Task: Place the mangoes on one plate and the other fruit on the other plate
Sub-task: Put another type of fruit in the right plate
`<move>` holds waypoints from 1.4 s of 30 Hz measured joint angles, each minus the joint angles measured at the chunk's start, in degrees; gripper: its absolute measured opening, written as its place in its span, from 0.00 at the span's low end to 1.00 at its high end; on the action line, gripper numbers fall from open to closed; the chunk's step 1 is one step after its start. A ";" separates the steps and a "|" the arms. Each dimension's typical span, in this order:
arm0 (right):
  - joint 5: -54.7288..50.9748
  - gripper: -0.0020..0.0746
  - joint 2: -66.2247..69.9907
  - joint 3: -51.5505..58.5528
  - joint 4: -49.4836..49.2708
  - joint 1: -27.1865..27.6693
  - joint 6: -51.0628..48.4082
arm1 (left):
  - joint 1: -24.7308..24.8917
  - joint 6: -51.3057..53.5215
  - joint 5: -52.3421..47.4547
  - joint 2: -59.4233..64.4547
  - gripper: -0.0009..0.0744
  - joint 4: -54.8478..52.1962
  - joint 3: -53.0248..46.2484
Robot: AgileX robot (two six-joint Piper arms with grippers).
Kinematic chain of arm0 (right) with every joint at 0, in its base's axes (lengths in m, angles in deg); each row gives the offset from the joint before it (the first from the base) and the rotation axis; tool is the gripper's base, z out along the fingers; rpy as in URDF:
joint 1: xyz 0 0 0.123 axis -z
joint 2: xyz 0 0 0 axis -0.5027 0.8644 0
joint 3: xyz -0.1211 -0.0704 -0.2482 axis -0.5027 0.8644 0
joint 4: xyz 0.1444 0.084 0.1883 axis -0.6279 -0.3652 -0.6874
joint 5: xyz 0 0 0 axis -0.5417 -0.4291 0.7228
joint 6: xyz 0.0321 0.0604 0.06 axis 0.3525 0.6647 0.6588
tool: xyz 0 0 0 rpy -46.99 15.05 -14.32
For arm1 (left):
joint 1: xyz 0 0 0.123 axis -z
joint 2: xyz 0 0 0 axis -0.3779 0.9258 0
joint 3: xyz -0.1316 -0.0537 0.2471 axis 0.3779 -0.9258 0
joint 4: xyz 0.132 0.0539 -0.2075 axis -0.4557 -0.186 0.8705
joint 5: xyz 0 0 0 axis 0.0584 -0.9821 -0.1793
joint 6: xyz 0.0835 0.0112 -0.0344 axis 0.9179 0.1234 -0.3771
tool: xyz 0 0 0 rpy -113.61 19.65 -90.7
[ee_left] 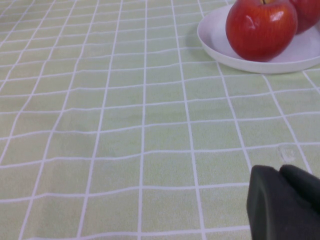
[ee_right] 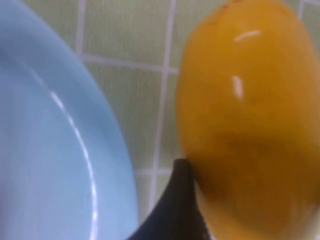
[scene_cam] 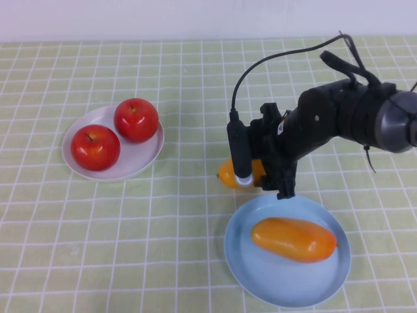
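The second mango [scene_cam: 229, 175], a smooth, glossy orange-yellow oval fruit, lies on the green checked tablecloth [scene_cam: 163, 248] just beyond the far rim of the round light blue plate [scene_cam: 260, 280], where its twin mango [scene_cam: 294, 239] already rests; both round red apples [scene_cam: 116, 134] sit on the smaller round white plate [scene_cam: 140, 163] over on the left. The right gripper [scene_cam: 260, 176] has its jaws set wide around this second mango, one dark finger [ee_right: 175, 210] touching the fruit's side, though whether the grip is firm cannot be told. The left gripper [ee_left: 285, 202] hangs low over bare cloth near the white plate, pinched closed and holding nothing. The likely trouble is slippage: the skin is slick and rounded, so a squeeze off the fruit's middle could squirt it sideways or let it roll. A low lift could also knock the blue plate's raised rim, nudging the plate or the mango on it.
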 joint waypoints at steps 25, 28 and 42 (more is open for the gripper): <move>1.79 0.70 2.00 -3.51 -7.14 0.09 5.08 | 0.00 0.00 0.00 0.00 0.01 0.00 0.00; 1.17 0.70 -2.81 -3.51 -5.63 0.09 13.92 | 0.00 0.00 0.00 0.00 0.01 0.00 0.00; -33.33 0.70 -15.42 -2.38 -0.14 -9.14 48.58 | 0.00 0.00 0.00 0.00 0.01 0.00 0.00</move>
